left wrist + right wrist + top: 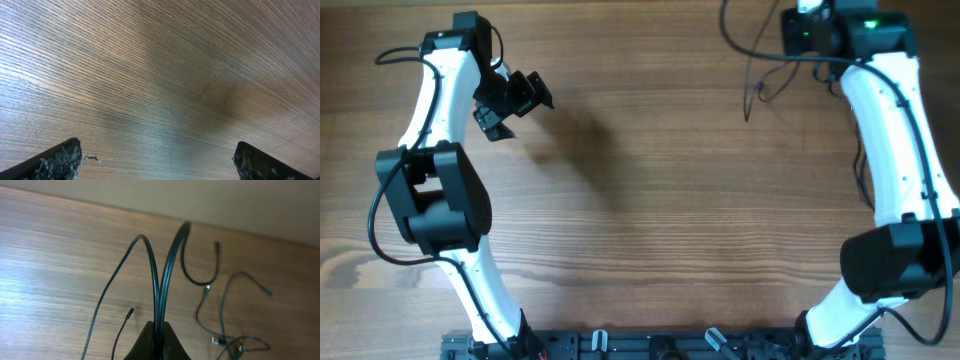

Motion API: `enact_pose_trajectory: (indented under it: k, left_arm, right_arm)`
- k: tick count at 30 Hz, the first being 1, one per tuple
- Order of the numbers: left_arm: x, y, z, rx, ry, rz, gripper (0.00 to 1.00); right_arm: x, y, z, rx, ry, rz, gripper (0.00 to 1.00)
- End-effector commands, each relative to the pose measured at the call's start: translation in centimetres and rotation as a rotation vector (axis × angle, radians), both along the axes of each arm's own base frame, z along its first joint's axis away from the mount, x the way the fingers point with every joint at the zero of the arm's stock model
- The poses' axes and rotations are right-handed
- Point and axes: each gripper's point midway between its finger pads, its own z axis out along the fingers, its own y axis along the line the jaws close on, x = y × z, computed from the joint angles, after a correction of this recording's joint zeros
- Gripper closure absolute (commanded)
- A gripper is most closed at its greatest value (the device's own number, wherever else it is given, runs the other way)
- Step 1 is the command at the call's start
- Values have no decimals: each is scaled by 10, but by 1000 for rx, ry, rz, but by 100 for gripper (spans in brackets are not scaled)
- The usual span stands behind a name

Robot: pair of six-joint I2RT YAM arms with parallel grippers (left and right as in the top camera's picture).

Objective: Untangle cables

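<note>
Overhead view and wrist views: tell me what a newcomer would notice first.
The right gripper, at the far right corner, is shut on black cables that arch up from it, with more strands lying tangled beyond. The left gripper hangs open over the table at far left, holding nothing.

Overhead looks straight down; the left wrist view sees the table closely, the right one looks across it from higher up.

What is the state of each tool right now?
Left tool: open, holding nothing.
Right tool: closed on the cables.
</note>
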Motion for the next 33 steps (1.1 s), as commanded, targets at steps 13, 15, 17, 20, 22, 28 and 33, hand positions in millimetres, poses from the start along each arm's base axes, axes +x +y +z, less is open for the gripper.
enact_pose_trajectory:
  k: [13, 15, 17, 20, 22, 28, 33]
  left_arm:
    - [5, -1, 12, -5, -34, 0, 0]
    - [5, -1, 12, -5, -34, 0, 0]
    - [5, -1, 12, -5, -35, 0, 0]
    - [5, -1, 12, -5, -34, 0, 0]
    - [5, -1, 12, -5, -35, 0, 0]
    - [5, -1, 12, -5, -34, 0, 0]
    - [5, -1, 12, -5, -34, 0, 0]
  right_arm:
    - [-24, -21, -186, 115, 523, -70, 96]
    - [-27, -22, -200, 113, 559, -74, 96]
    - [-28, -26, -206, 95, 573, -84, 96]
    - [-30, -33, -210, 75, 583, -101, 96]
    - [-30, -35, -211, 73, 583, -104, 96]
    - [-17, -49, -218, 41, 516, -137, 95]
    - [-19, -54, -231, 51, 509, -161, 92]
